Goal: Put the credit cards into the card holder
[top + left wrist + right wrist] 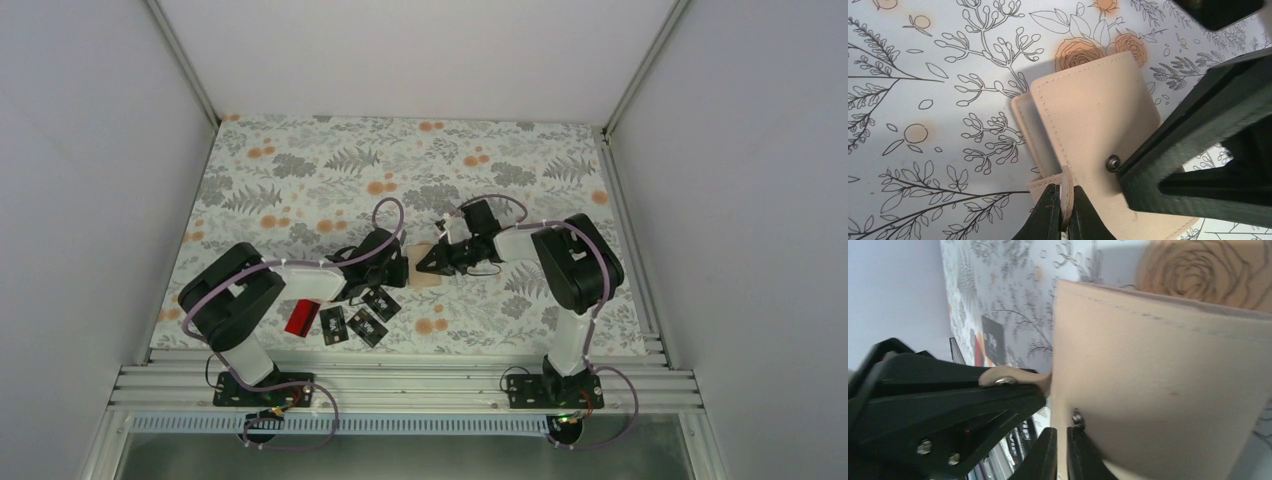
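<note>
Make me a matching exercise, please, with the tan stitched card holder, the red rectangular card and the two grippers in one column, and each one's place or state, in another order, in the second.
Column one:
1. tan stitched card holder
2. red rectangular card
3. left gripper
4. right gripper

Column two:
A. lies flat on the floral cloth beside black cards
B. shut on the holder's snap strap
C. shut on the holder's edge near the metal stud
D. mid-table, pinched from two sides

Pairs: 1-D, 2-A, 3-B, 4-C.
</note>
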You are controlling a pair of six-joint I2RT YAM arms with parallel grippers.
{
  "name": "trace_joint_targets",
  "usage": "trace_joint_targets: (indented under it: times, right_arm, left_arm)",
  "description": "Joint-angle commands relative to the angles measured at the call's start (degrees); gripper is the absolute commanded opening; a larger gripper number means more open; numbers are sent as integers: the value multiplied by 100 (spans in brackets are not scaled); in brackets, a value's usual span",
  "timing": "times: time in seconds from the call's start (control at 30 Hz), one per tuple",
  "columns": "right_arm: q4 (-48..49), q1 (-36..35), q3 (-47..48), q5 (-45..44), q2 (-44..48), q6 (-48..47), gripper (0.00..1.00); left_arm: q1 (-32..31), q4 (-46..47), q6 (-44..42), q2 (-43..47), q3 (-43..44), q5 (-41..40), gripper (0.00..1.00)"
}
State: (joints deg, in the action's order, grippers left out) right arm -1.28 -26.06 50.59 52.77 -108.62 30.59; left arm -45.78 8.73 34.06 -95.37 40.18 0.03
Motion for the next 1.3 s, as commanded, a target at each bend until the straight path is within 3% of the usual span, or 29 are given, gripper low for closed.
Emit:
trace_joint_targets:
  times: [0.0, 0.17, 0.4, 0.63, 0.8, 1.03, 1.27]
  right_arm:
    - [-43, 15, 35, -413, -260, -178, 6]
    - [-266, 14, 4, -834, -283, -282, 5]
    - [-422, 14, -31, -1035, -376, -352, 5]
    - [-410, 18, -49, -974, -378, -400, 5]
    - [-407, 14, -27, -938, -363, -405, 5]
    - [-477, 14, 9, -939, -219, -419, 5]
    - [-564, 9, 4, -983, -93, -413, 5]
  left_arm:
    - [16, -130, -129, 79, 218, 47, 3]
    - [12, -399, 29, 301, 272, 108, 5]
    - [23, -924, 69, 696, 588, 254, 33]
    - [636, -2111, 3, 1166, 1204, 637, 36]
    - [1134, -2702, -605, 829, 1820, 1099, 32]
    - [1600, -2195, -1156, -468, 2319, 3046, 10]
    - [1616, -2076, -1441, -1576, 2840, 4332, 7]
